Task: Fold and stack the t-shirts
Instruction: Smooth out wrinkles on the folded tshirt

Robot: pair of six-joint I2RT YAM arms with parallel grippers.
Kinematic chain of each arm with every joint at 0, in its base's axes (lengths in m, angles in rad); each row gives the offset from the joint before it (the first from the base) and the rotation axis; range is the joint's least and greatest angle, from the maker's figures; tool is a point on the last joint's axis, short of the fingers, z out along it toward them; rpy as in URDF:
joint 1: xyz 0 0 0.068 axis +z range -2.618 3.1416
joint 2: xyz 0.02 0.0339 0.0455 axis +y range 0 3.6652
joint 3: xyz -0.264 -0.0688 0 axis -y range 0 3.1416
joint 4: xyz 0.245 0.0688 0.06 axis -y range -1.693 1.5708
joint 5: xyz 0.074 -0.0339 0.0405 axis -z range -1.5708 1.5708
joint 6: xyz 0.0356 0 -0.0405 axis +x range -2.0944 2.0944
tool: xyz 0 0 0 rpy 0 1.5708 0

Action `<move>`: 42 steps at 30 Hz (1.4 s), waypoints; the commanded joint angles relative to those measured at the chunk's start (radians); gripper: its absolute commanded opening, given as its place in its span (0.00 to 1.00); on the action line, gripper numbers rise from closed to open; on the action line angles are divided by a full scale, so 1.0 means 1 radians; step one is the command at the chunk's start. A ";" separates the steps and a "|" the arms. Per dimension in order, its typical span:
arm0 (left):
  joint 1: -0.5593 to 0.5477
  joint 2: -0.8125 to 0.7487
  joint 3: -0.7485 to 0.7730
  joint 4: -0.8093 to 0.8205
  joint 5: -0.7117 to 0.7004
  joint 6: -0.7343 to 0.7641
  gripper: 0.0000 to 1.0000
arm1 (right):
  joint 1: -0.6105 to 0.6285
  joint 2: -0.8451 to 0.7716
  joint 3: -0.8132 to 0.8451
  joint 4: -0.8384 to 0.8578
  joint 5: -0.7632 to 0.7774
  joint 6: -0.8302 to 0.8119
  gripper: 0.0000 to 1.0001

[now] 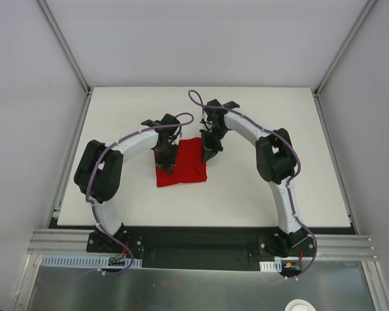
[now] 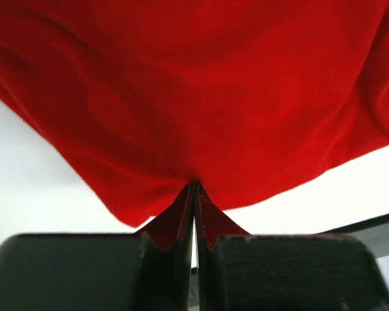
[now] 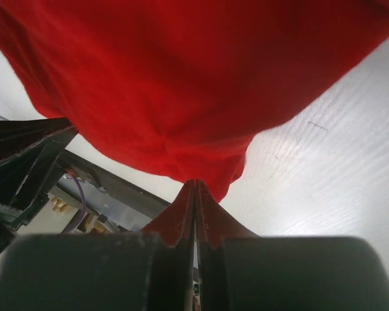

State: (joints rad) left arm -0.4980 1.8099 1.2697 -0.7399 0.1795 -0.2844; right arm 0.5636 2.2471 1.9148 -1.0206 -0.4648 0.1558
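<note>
The red t-shirt lies as a small folded rectangle in the middle of the white table. My left gripper is at its left edge and my right gripper at its right edge. In the left wrist view the red cloth fills the upper frame and puckers into the tips of the left gripper, which is shut on it. In the right wrist view the cloth hangs down to the tips of the right gripper, shut on its edge.
White walls and aluminium posts enclose the table on three sides. A black rail with the arm bases runs along the near edge. A dark part of the left arm and cables show beside the cloth.
</note>
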 commanded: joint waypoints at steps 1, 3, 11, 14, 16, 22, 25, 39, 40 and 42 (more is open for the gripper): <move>-0.008 0.020 0.028 0.054 0.001 -0.002 0.00 | -0.001 0.026 -0.022 0.007 -0.044 0.013 0.01; -0.008 0.055 0.055 0.056 0.000 -0.001 0.00 | 0.001 0.038 -0.025 0.001 -0.048 0.005 0.01; -0.007 0.177 0.122 0.056 0.006 0.014 0.00 | -0.002 0.077 0.019 -0.117 0.093 -0.030 0.01; -0.005 0.193 0.117 0.054 0.009 0.021 0.00 | -0.004 0.089 0.105 -0.242 0.288 -0.073 0.01; -0.004 0.195 0.114 0.054 0.009 0.027 0.00 | -0.007 0.075 0.110 -0.271 0.407 -0.090 0.01; 0.010 0.177 0.092 0.054 0.005 0.037 0.00 | -0.028 0.019 0.060 -0.244 0.560 -0.131 0.00; 0.012 0.160 0.092 0.054 -0.002 0.044 0.00 | -0.040 -0.038 0.029 -0.175 0.408 -0.148 0.01; 0.012 0.147 0.083 0.048 0.003 0.037 0.00 | -0.039 -0.090 -0.102 0.076 0.000 -0.001 0.01; 0.012 0.150 0.082 0.047 0.003 0.039 0.00 | -0.028 -0.052 -0.090 0.077 -0.003 0.001 0.01; 0.012 0.155 0.082 0.048 0.005 0.039 0.00 | -0.016 0.001 -0.039 0.068 0.002 -0.005 0.01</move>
State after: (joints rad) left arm -0.4953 1.9606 1.3735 -0.7113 0.2005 -0.2691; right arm 0.5228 2.1723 1.8259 -0.9646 -0.4179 0.1337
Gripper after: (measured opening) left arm 0.003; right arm 0.009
